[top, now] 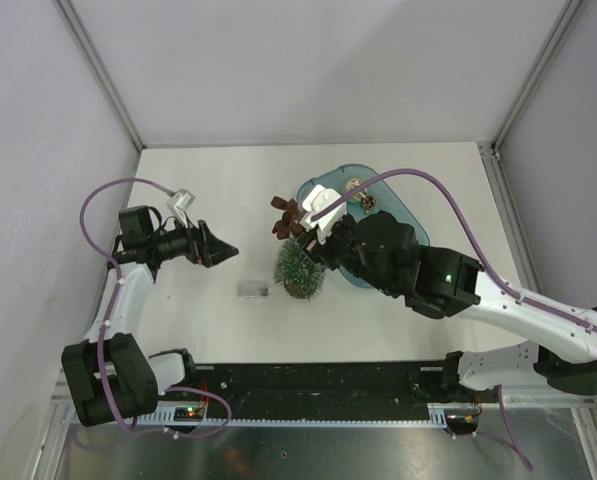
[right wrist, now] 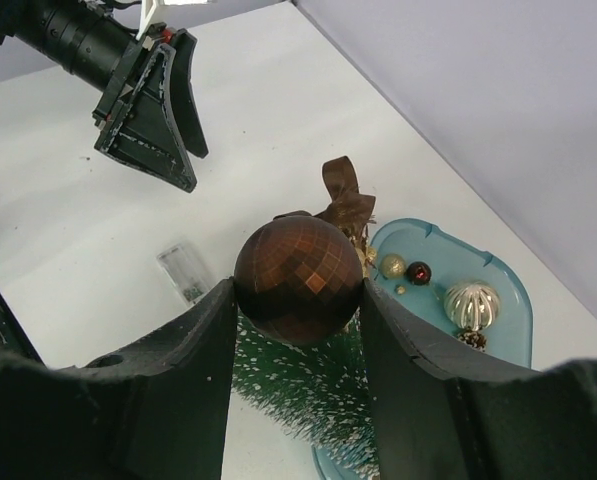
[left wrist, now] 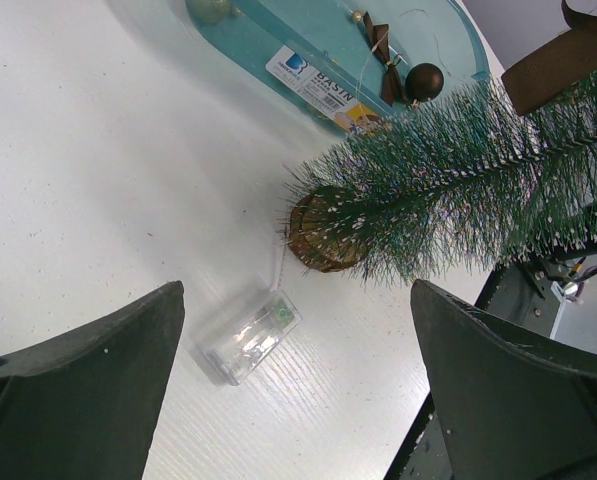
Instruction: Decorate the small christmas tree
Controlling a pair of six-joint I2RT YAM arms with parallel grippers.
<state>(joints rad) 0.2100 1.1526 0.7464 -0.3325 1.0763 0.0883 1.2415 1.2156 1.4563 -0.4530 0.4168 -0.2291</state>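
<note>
Top external, small christmas tree [top: 300,268]: upright just below the right fingertips, ahead of the left ones.
Tree handling: probably light and tippy, with soft bristles; steady it at the wooden base [left wrist: 323,235].
Right gripper [right wrist: 298,300]: reaches over the tree, fingers clamping a brown faceted ball [right wrist: 298,278].
Left gripper [left wrist: 296,300]: low, level, fingers wide, empty.
</note>
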